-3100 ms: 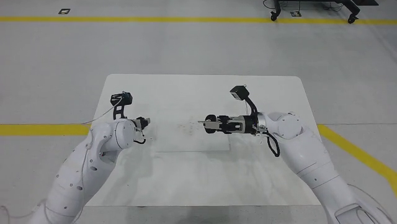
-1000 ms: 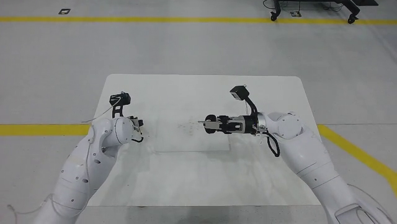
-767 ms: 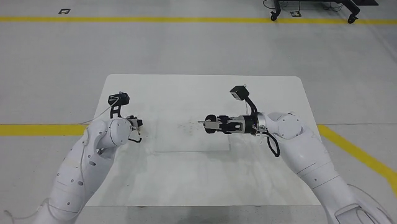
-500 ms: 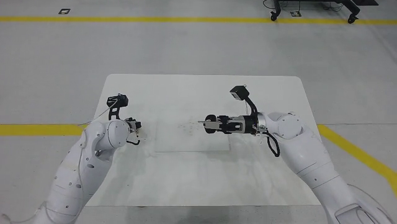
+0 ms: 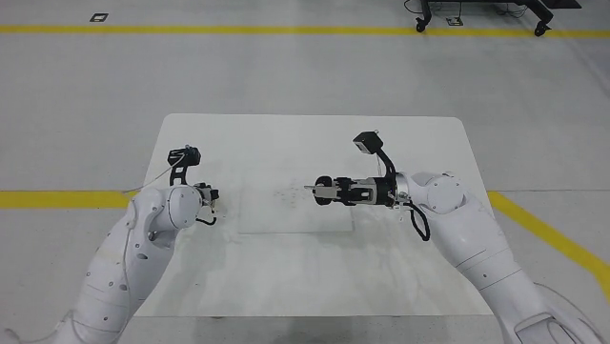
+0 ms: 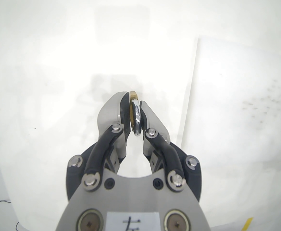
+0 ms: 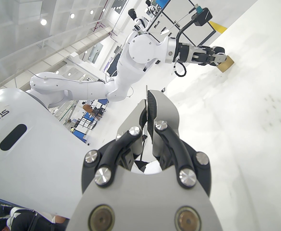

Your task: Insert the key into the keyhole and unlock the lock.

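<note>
Left wrist view shows the left gripper pinching the lock tight between its two pads. The lock is gold with a shiny silver loop. It sits low over the table, and I cannot tell if it touches. I think it is gripped hard so it will not wiggle when the key pushes on it. I cannot see the keyhole.

Right wrist view shows the right gripper with its jaws pressed together on the key. The key is thin and flat, and its tip sticks out past the fingers. That looks right to me, because the tip must be bare to go into the keyhole. Far off in this view, the gold block pokes out of the left gripper's tip.

Top view shows the two grippers facing each other over the middle of the table, well apart. A thin sheet lies on the table between them. The key tip points across at the left arm.

So the key is not in yet. I think the next job is to bring key and lock together and line them up. The keyhole is small, so a tilted key could bump the lock and slip.
</note>
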Controlling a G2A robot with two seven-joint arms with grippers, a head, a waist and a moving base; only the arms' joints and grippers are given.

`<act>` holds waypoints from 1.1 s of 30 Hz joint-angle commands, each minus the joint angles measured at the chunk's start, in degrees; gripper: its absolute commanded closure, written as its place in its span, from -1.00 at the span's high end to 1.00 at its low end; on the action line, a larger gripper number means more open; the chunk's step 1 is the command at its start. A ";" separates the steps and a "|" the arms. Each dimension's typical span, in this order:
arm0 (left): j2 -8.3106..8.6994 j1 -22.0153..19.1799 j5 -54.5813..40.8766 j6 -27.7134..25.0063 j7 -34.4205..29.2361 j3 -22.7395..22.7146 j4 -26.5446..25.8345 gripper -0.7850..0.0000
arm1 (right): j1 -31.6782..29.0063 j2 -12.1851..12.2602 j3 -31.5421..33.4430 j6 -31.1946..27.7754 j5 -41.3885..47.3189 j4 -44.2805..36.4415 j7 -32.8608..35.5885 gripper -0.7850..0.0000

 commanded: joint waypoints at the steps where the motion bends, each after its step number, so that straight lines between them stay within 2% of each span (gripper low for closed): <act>1: -0.01 -0.04 0.41 -0.26 -0.36 -0.14 -0.12 -0.70 | 0.00 0.00 0.00 0.00 0.00 0.00 0.00 -1.00; 5: -0.08 0.07 1.08 -0.18 -1.14 -0.30 -0.81 -0.51 | 0.00 0.00 0.00 0.00 0.00 0.00 0.00 -1.00; 9: -0.13 0.34 1.78 -0.21 -1.59 -0.52 -1.39 -0.51 | 0.00 0.00 0.00 0.00 0.00 0.00 0.00 -1.00; 11: -0.13 0.74 2.01 -0.05 -1.82 -0.80 -2.15 -0.61 | 0.00 0.00 0.00 0.00 0.00 0.00 0.00 -1.00; 14: -0.13 1.35 2.45 0.15 -1.92 -1.25 -2.93 -0.62 | 0.00 0.00 0.00 0.00 0.00 0.00 0.00 -1.00; 16: -0.16 1.53 2.66 -0.02 -2.11 -1.35 -3.13 -0.76 | 0.00 0.00 0.00 0.00 0.00 0.00 0.00 -1.00; 18: -0.24 1.47 2.86 -0.08 -2.22 -1.30 -3.21 -1.00 | 0.00 0.00 0.00 0.00 0.00 0.00 0.00 -1.00; 33: -0.82 1.47 3.38 -0.76 -2.86 -1.30 -2.19 -1.00 | 0.00 0.00 0.00 0.00 0.00 0.00 0.00 -1.00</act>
